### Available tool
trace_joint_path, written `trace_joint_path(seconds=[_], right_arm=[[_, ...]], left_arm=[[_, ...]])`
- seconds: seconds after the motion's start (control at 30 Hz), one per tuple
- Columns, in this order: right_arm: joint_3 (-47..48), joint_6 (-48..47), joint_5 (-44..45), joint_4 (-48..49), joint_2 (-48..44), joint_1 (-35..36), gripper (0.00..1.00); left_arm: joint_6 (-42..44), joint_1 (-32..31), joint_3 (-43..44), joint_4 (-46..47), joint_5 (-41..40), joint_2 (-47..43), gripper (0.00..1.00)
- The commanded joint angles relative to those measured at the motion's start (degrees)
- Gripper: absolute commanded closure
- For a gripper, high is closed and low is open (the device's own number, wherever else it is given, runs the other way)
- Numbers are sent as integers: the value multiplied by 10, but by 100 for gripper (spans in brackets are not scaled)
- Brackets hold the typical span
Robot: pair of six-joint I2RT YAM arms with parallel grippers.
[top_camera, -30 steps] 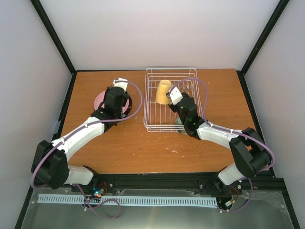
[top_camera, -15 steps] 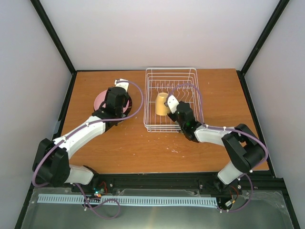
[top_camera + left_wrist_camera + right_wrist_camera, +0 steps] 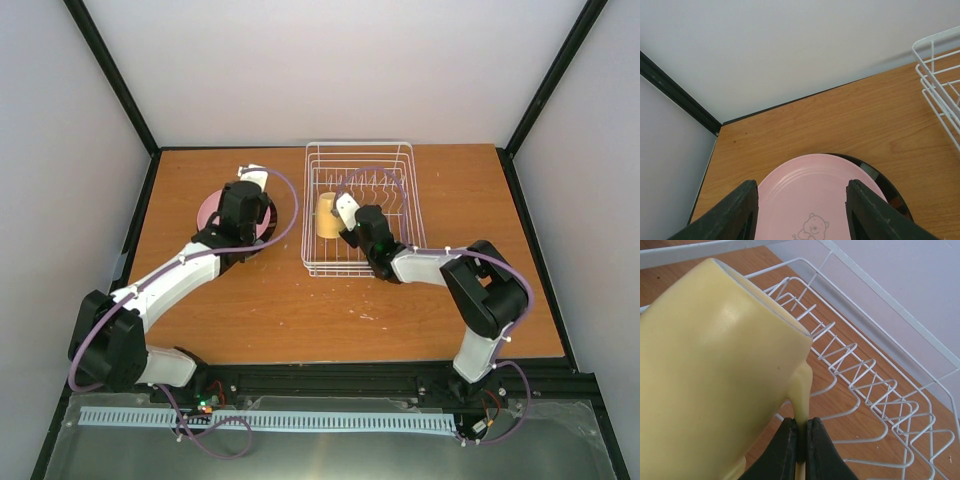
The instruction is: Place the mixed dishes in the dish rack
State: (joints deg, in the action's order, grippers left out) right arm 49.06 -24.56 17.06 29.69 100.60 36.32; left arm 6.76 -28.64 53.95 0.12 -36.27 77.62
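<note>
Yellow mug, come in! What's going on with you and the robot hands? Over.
Right gripper shut on the mug by its handle, mug tilted over dish rack wires. Left gripper open over pink plate, dark-rimmed plate beneath. Nothing seen blocking the mug. Over.

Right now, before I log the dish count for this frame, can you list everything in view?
table: one, brown wood, under everything.
dish rack: one, white wire, far middle of the table.
mug: one, pale yellow, tilted over the rack's left part, held by its handle.
pink plate: one, pink with a small bear drawing, left side of the table, lying on another plate.
dark-rimmed plate: one, only its dark rim shows, beneath the pink plate.
left gripper: one, black fingers, open, above the pink plate.
right gripper: one, black fingers, shut on the mug's handle.
</note>
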Motion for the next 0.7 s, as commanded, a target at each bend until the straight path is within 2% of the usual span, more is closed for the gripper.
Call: trace_joint_path(seconds=[0.0, 0.67], right_arm=[[31, -6, -12, 31, 9, 2, 97], [-32, 4, -59, -14, -5, 2, 95]], left_arm=[[-12, 21, -1, 11, 13, -8, 51], [1, 42, -50, 34, 18, -30, 51]])
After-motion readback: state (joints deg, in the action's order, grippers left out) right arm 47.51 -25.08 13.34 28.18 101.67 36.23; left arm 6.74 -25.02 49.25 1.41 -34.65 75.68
